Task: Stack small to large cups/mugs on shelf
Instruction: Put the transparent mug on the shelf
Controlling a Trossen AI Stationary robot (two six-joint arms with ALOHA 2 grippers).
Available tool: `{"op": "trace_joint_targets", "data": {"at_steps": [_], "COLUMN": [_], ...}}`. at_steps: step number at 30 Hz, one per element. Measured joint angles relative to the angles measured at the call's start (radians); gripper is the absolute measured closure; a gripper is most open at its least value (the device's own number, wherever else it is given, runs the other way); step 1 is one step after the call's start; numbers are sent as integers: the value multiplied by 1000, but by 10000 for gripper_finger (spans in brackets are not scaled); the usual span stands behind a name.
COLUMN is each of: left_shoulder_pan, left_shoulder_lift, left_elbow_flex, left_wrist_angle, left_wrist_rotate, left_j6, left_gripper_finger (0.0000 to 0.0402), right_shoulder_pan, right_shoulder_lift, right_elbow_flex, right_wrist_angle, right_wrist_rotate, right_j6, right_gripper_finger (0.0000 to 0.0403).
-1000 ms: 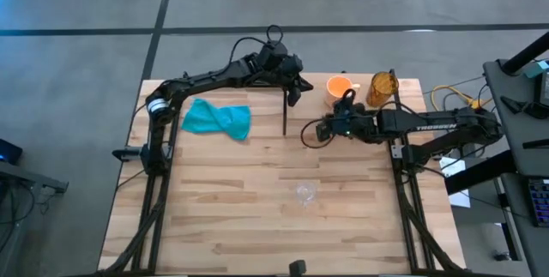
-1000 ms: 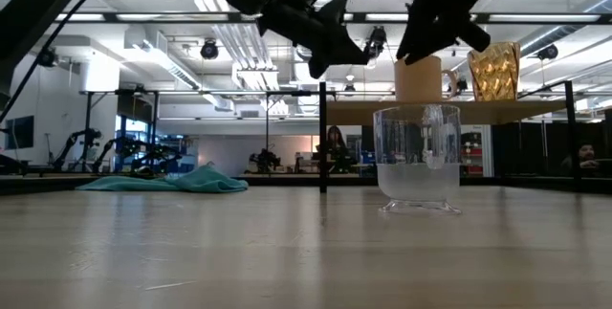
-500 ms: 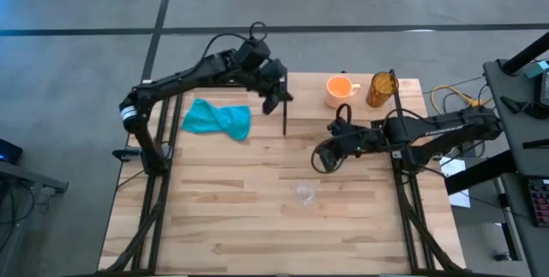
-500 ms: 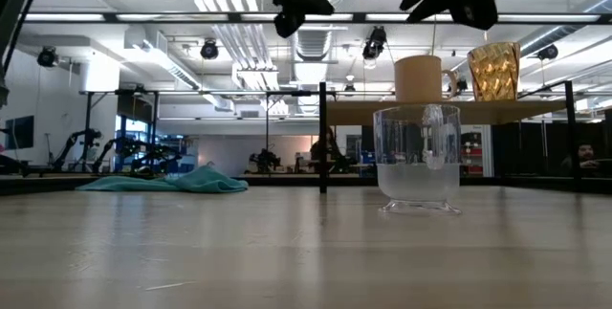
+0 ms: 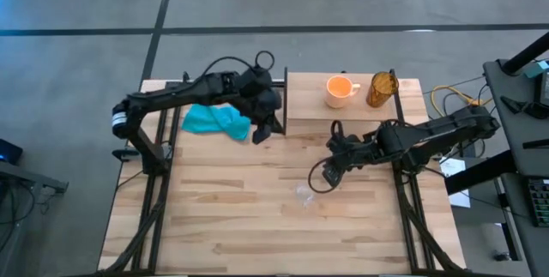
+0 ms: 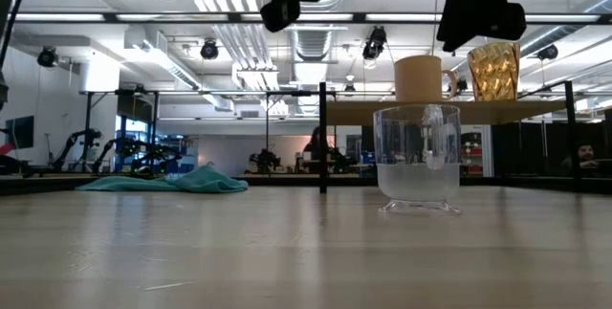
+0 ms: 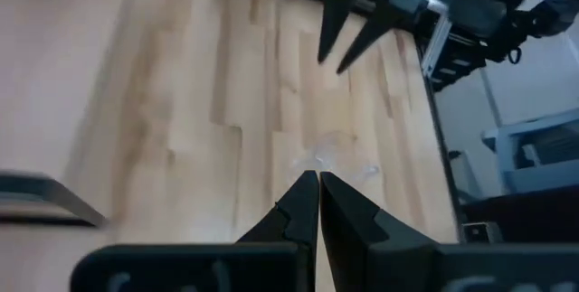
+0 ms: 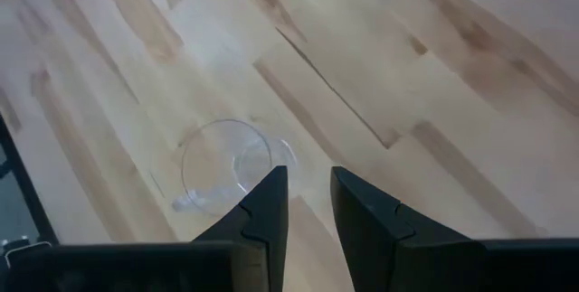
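The small clear glass cup (image 5: 304,193) (image 6: 419,161) stands upright on its base on the tabletop, near the middle. On the shelf (image 5: 310,110) at the far right stand the orange mug (image 5: 340,90) (image 6: 421,79) and the brown cup (image 5: 382,88) (image 6: 493,70), side by side. My right gripper (image 5: 321,179) (image 8: 308,193) hovers just to the far right of the glass cup (image 8: 224,173), tipped downward, open by a narrow gap with nothing between its fingers. My left gripper (image 5: 261,132) (image 7: 317,186) hangs shut in the air by the shelf's left edge, holding nothing.
A teal cloth (image 5: 214,120) (image 6: 167,182) lies crumpled at the far left of the table, beside my left arm. The shelf's left black post stands between the two arms. Bare planks spread in front of the glass cup toward the near edge.
My right gripper has come away from the shelf toward the near edge, tipping further down, and now hangs beside the glass cup. My left gripper has risen and drawn back from the shelf's left post toward the left and near side. The cups have not moved.
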Motion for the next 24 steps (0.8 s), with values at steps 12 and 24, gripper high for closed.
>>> {"op": "trace_joint_targets", "data": {"at_steps": [12, 24], "left_shoulder_pan": [-105, -190], "left_shoulder_lift": [21, 24], "left_elbow_flex": [-169, -216], "left_wrist_angle": [164, 235], "left_wrist_rotate": [-1, -1], "left_j6": [-120, -204], "left_gripper_finger": [402, 402], "right_shoulder_pan": [1, 1], "right_shoulder_lift": [76, 89], "right_elbow_flex": [0, 0], "right_wrist_angle": [9, 57], "right_wrist_rotate": [-79, -107], "right_j6": [80, 200], "right_gripper_finger": [321, 321]}}
